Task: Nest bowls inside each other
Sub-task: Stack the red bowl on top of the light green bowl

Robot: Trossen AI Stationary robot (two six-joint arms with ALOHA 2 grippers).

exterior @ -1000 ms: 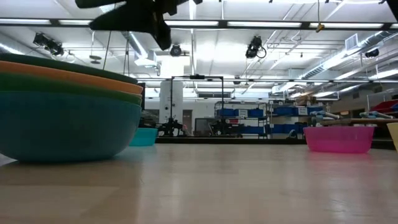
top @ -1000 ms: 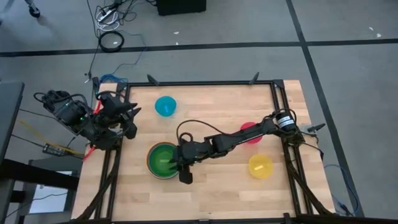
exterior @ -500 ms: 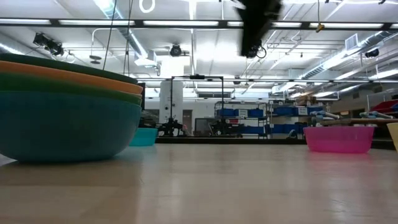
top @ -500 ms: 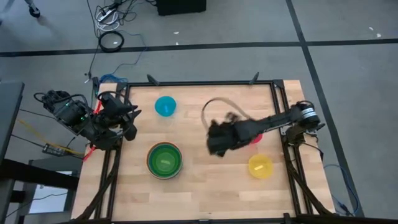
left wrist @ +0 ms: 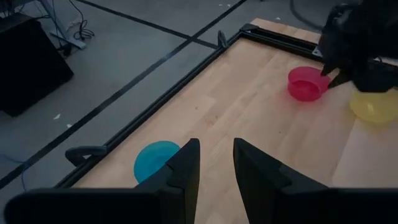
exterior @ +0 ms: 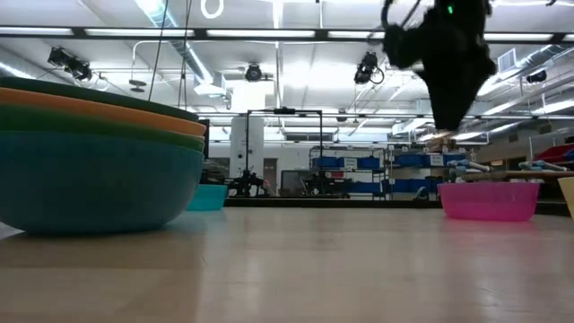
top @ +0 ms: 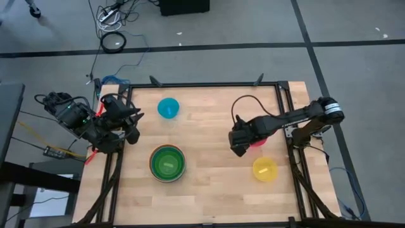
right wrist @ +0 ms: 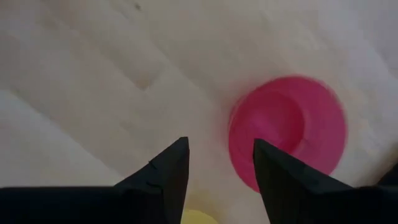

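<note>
A stack of nested bowls (top: 167,163) sits on its base near the table's front left: teal outside, orange and green rims, a lime green one innermost. Three small bowls stand alone on their bases: cyan (top: 168,107) at the far left, pink-red (top: 258,142) at the right, yellow (top: 265,169) nearer the front. My right gripper (top: 238,149) hangs open above the table, pointing down, just left of the pink-red bowl (right wrist: 289,134) and clear of it. My left gripper (left wrist: 215,163) waits open at the table's left edge, with nothing between its fingers.
A black frame (top: 202,84) runs along the table's far edge and both sides. Bare wood lies in the table's middle, between the stack and the pink-red bowl. The low view shows the stack (exterior: 90,170) large at the left and the pink-red bowl (exterior: 489,200) at the right.
My right gripper has left the stack and swept toward the table's right edge, up to the pink-red bowl, tipping until it points down. The stack and the single bowls have stayed where they were.
</note>
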